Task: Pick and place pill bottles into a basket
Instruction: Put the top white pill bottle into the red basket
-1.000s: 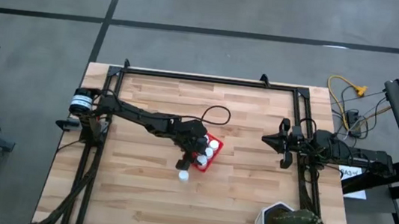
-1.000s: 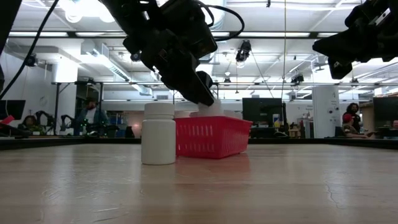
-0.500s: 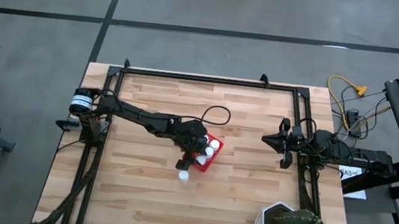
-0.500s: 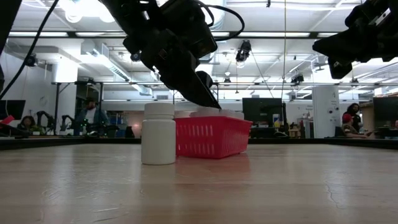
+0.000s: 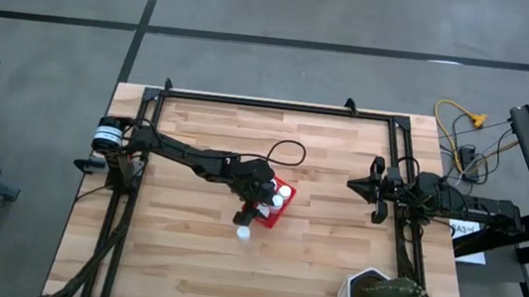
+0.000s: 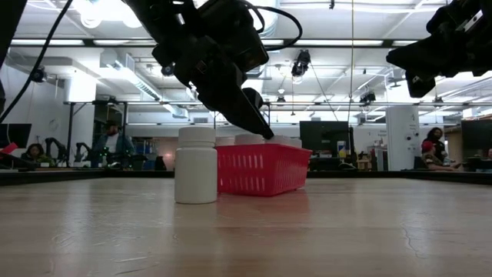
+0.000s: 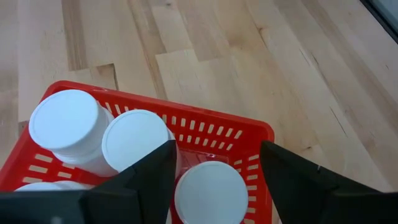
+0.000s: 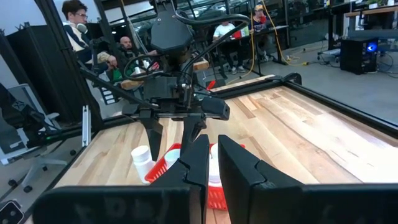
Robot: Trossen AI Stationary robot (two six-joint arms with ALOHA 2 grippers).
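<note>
Wooden tabletop [image 5: 311,264], workshop with seated people behind. Left gripper [image 5: 260,208]: fingers spread, empty, poised just above the basket [image 7: 249,134]. Right gripper [image 5: 353,186]: closed, empty, well apart from the basket at the table's edge. Basket: red, holds capped white bottles [image 7: 134,140] directly under the left gripper. One bottle [image 6: 195,165] stands on the tabletop just beside the basket.
</note>
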